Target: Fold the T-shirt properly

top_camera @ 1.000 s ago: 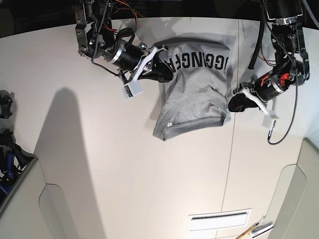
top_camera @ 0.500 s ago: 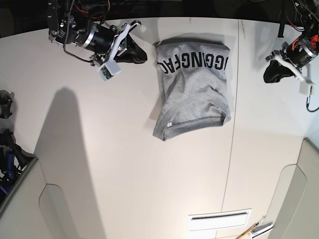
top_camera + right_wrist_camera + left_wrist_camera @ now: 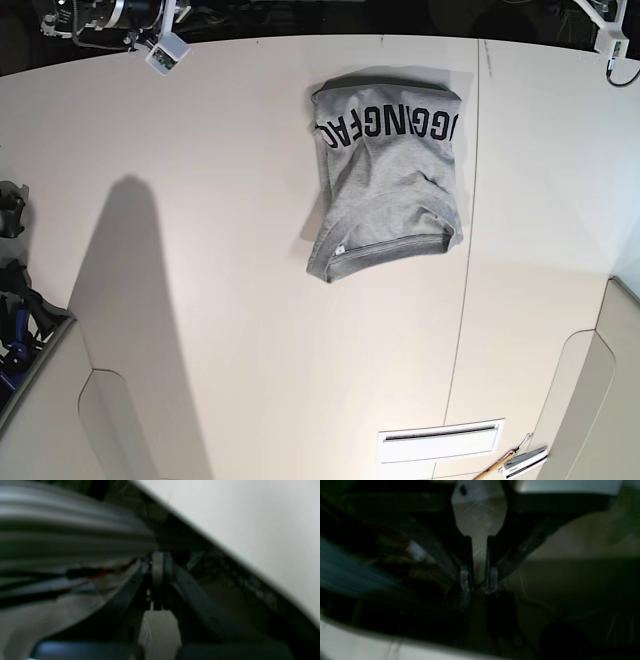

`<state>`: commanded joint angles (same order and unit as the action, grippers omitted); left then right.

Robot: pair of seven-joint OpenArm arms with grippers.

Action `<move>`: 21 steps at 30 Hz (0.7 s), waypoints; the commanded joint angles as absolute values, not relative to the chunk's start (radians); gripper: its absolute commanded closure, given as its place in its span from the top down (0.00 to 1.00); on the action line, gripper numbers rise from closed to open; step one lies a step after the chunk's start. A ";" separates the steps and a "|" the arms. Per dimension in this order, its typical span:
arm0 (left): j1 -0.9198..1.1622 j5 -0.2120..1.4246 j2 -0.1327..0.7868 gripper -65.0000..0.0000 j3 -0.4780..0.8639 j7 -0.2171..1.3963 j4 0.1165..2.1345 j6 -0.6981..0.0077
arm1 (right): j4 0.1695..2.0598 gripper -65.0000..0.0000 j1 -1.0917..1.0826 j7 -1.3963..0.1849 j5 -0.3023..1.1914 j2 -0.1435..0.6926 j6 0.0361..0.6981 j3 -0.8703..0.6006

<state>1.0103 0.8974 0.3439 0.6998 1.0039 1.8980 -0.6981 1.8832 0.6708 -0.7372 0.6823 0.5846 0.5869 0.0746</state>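
- Both grippers sit at the desk's far corners: left gripper (image 3: 478,586) with jaws nearly together, holding nothing; right gripper (image 3: 157,580) pressed closed, empty.
- Light heather-grey cotton T-shirt (image 3: 390,180) with black block lettering lies folded near the white desk's (image 3: 250,330) far edge, touched by neither.
- Judgement: squaring the skewed hem would tidy the fold.

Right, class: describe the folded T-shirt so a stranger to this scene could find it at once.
Start with the big pale table seen from above. In its upper middle, just left of a thin seam in the tabletop, lies the T-shirt. It is the only cloth there: a heather-grey folded bundle with black block lettering across its top edge.
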 joint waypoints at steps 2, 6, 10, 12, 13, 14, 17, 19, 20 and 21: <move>1.037 0.818 0.344 0.14 0.700 0.960 1.898 -0.698 | 1.883 0.00 0.688 -0.738 0.681 0.602 0.587 0.075; 1.057 0.784 0.352 0.14 0.700 0.958 1.895 -0.698 | 1.883 0.00 0.728 -0.738 0.682 0.598 0.587 0.075; 1.068 0.805 0.352 0.14 0.698 0.958 1.857 -0.698 | 1.882 0.00 0.783 -0.738 0.652 0.596 0.587 0.075; 1.070 0.835 0.352 0.14 0.682 0.957 1.806 -0.698 | 1.880 0.00 0.813 -0.741 0.599 0.597 0.587 0.075; 1.070 0.849 0.352 0.14 0.666 0.949 1.774 -0.698 | 1.878 0.00 0.830 -0.741 0.582 0.599 0.586 0.075; 1.070 0.854 0.352 0.14 0.646 0.929 1.742 -0.698 | 1.871 0.00 0.844 -0.741 0.578 0.599 0.580 0.075; 1.069 0.791 0.351 0.14 0.541 0.804 1.634 -0.698 | 1.821 0.00 0.859 -0.741 0.583 0.599 0.580 0.075; 1.069 0.666 0.352 0.14 0.445 0.674 1.557 -0.698 | 1.757 0.00 0.859 -0.727 0.585 0.599 0.580 0.075; 1.068 0.596 0.352 0.14 0.396 0.599 1.518 -0.698 | 1.722 0.00 0.856 -0.716 0.587 0.599 0.580 0.076; 1.066 0.542 0.352 0.14 0.348 0.531 1.478 -0.698 | 1.687 0.00 0.853 -0.714 0.590 0.599 0.580 0.077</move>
